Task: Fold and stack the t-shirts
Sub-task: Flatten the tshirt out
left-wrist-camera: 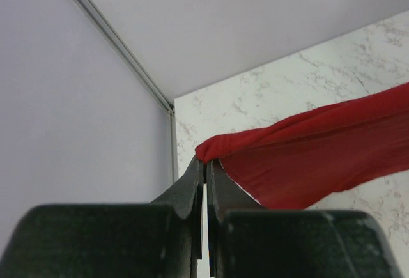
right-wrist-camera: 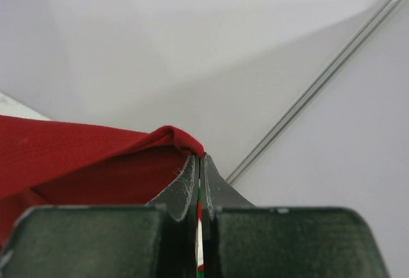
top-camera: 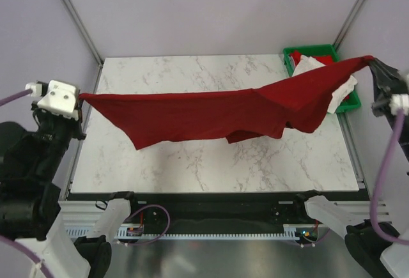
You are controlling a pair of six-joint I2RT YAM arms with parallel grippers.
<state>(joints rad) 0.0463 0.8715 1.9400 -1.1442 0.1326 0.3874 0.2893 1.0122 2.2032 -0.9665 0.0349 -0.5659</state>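
Observation:
The dark red t-shirt [top-camera: 217, 108] hangs stretched across the table, held up in the air between both grippers. My left gripper [top-camera: 80, 97] is shut on its left corner at the table's left edge; the left wrist view shows the jaws closed on the red cloth [left-wrist-camera: 300, 156]. My right gripper [top-camera: 372, 62] is shut on its right corner, high at the right; the right wrist view shows the red cloth [right-wrist-camera: 77, 156] pinched at the fingertips. The off-white t-shirt [top-camera: 339, 89] lies bunched in the green bin, partly hidden behind the red one.
The green plastic bin [top-camera: 311, 50] stands at the table's back right corner, with a scrap of red cloth inside. The white marble tabletop [top-camera: 211, 163] lies below the hanging shirt. Grey walls with metal posts enclose the back and sides.

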